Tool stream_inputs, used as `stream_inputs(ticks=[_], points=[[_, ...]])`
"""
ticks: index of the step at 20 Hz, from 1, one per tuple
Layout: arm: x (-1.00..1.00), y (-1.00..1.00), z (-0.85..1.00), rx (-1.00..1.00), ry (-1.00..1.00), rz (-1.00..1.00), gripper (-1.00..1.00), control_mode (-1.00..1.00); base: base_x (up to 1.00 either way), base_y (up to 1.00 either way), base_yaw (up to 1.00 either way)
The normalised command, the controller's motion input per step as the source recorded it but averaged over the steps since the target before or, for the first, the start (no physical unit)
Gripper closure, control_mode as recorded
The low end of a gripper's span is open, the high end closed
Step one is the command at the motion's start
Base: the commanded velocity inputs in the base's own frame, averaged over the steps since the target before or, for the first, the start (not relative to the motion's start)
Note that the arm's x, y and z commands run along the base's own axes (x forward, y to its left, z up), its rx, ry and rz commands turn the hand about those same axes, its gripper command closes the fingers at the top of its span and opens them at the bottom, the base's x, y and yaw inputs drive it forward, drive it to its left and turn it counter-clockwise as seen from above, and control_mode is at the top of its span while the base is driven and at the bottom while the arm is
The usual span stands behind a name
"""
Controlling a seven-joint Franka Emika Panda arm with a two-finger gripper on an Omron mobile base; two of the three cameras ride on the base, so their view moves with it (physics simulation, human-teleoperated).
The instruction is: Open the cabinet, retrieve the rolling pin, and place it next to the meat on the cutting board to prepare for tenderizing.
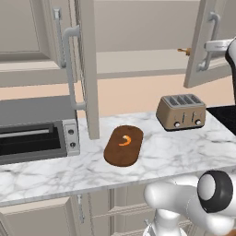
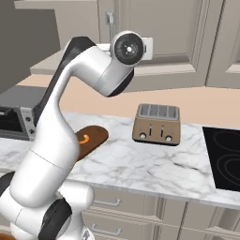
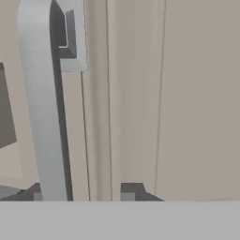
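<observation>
Far left of the cutting board [image 1: 123,145] a grey toaster oven [image 1: 32,138] sits on the marble surface [image 1: 175,152]. Above and just left of the board, the cabinet's [image 1: 138,23] left door [image 1: 87,69] stands swung out, edge-on in the left base view, with its long silver bar on the outer face.

The board lies flat near the middle of the surface, a dark oval. The meat [image 1: 125,140] rests on it, a small orange curl towards the far end. In the right base view my own arm hides part of the board [image 2: 96,137], and the meat [image 2: 84,139] shows just past my arm.

Right of the board, apart from it, stands the toaster [image 1: 181,112], back towards the wall.

Up and to the right of the board, on the open cabinet's shelf, one narrow end of the rolling pin [image 1: 184,51] pokes out beside the right door [image 1: 200,46]; the rest is hidden behind that door. The door hangs open at an angle.

My fingers [image 3: 132,191] are up at that door's handle [image 3: 44,117], high and far right of the board. They are apart. The bar stands between them, close against one tip, with a clear gap to the other, so I am not clamped on it.

Furthest right of the board is the black cooktop [image 2: 225,154], level with the surface.
</observation>
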Motion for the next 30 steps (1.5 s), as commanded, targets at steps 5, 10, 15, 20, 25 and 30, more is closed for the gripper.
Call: stream_inputs(ticks=[5,10,15,20,25,30], points=[[-0.60,-1.00,0.10,0.04,-0.01,0.00,1.00,-1.00,0.00,0.00,0.00],[-0.57,-0.86,0.00,0.02,-0.04,0.00,-1.00,-1.00,0.00,0.00,0.00],[-0.08,-0.13,-0.02,0.00,0.00,0.00,-1.00,-1.00,0.00,0.00,0.00],[-0.52,0.00,-0.16,0.00,-0.10,0.00,-1.00,-1.00,0.00,0.00,0.00],[-1.00,0.00,-0.07,0.00,-0.22,-0.07,-1.00,-1.00,0.00,0.00,0.00],[-0.99,0.13,-0.01,-0.02,-0.14,-0.09,-1.00,-1.00,0.00,0.00,0.00]])
